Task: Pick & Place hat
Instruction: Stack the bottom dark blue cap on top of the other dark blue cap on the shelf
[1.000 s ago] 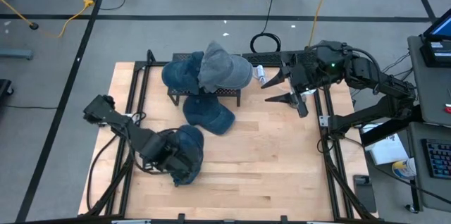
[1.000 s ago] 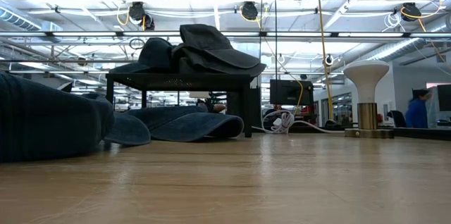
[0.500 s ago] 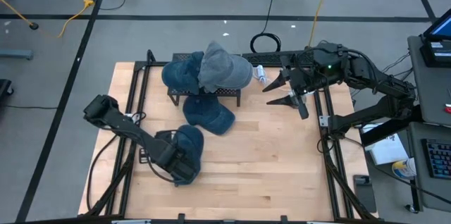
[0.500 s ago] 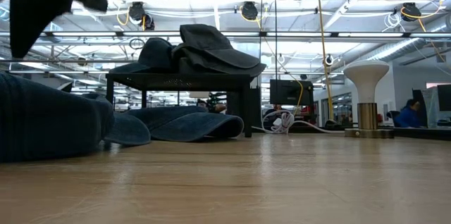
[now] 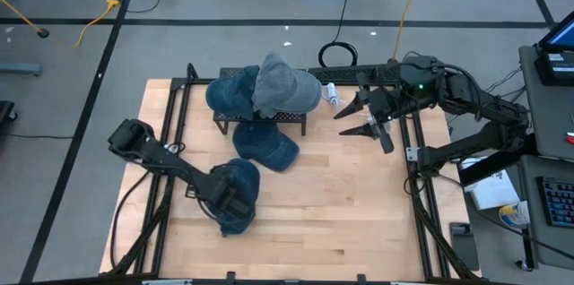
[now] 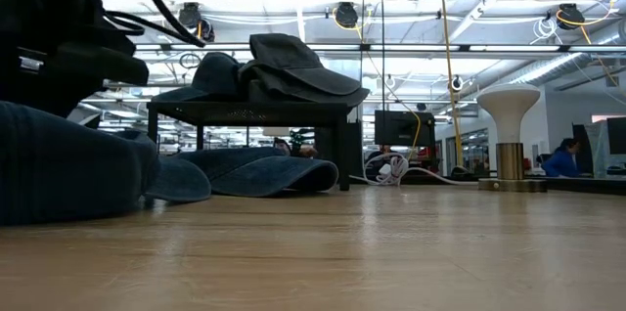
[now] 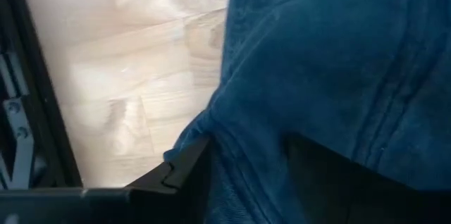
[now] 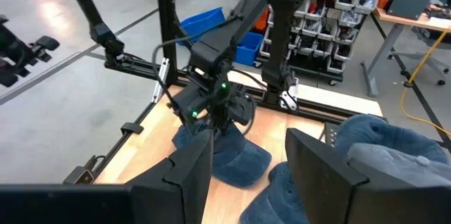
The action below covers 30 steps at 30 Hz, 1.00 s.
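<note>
Left wrist view: my left gripper straddles the blue hat, jaws spread, probably not yet pinching. Next: close, then lift.

My right gripper waits, spread.

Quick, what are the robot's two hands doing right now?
Left gripper: down on the blue hat at the table's front, fingers around its fabric; a firm grip cannot be told.
Right gripper: open, holding nothing, beside the rack.
</note>
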{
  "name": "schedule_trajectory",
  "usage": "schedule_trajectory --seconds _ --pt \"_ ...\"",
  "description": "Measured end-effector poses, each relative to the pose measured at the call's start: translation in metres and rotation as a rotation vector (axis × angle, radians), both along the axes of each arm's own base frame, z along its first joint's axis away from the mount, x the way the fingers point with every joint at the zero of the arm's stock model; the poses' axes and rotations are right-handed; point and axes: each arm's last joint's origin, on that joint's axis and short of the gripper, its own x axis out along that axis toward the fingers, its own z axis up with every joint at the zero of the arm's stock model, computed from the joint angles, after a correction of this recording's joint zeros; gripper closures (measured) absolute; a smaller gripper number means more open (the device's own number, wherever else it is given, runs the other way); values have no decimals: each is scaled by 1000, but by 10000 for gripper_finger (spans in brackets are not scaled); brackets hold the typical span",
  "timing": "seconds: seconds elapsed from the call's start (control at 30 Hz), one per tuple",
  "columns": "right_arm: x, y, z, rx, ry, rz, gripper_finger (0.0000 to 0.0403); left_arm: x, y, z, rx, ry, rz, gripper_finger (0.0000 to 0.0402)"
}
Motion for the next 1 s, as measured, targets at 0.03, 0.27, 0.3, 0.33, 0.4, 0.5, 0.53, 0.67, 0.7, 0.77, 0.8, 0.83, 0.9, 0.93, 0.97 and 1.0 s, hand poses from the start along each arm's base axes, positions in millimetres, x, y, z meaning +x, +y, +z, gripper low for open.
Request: schedule_trajectory --seconds 0.03,0.27,0.3,0.33,0.4,0.5,0.53,0.67,0.7,0.77,0.8,0.83,0.9,0.93,0.97,1.0 --pt "0 1 0 -1 -2 5 231 1 1 0 -6 -1 -8 221" --pt "0 8 0 -2 -5 39 231 0 0 -1 -27 9 -33 325" --pt "0 9 1 -3 -7 42 231 0 1 -1 -27 9 -33 347" --pt "1 9 1 -4 -8 45 232 0 1 -1 -27 9 -36 369" --pt "1 10 1 -4 -13 48 232 0 0 -1 -28 10 -41 391" --pt "1 10 2 -5 -25 48 232 0 0 -1 -35 12 -48 390" --pt "1 10 2 -5 -26 48 232 0 0 -1 -39 14 -51 394" --pt "1 10 3 32 -25 34 232 2 -2 14 -66 -31 -87 397" --pt "1 10 4 76 -16 17 232 2 -2 20 -70 -43 -100 397" --pt "1 10 3 181 18 -24 229 2 -1 32 -60 -52 -139 398" --pt "1 10 2 227 45 -42 225 2 -1 40 -57 -59 -165 398" --pt "0 10 0 265 78 -56 219 1 0 48 -51 -72 -197 398" --pt "-1 10 -5 326 149 -68 202 0 2 68 -26 -83 -263 399" --pt "-1 10 -7 353 176 -80 190 -2 3 78 -13 -75 -302 399" --pt "0 11 -8 387 200 -94 178 -3 5 88 1 -67 -340 399" --pt "0 11 -9 423 220 -115 165 -4 6 98 13 -60 -380 399"
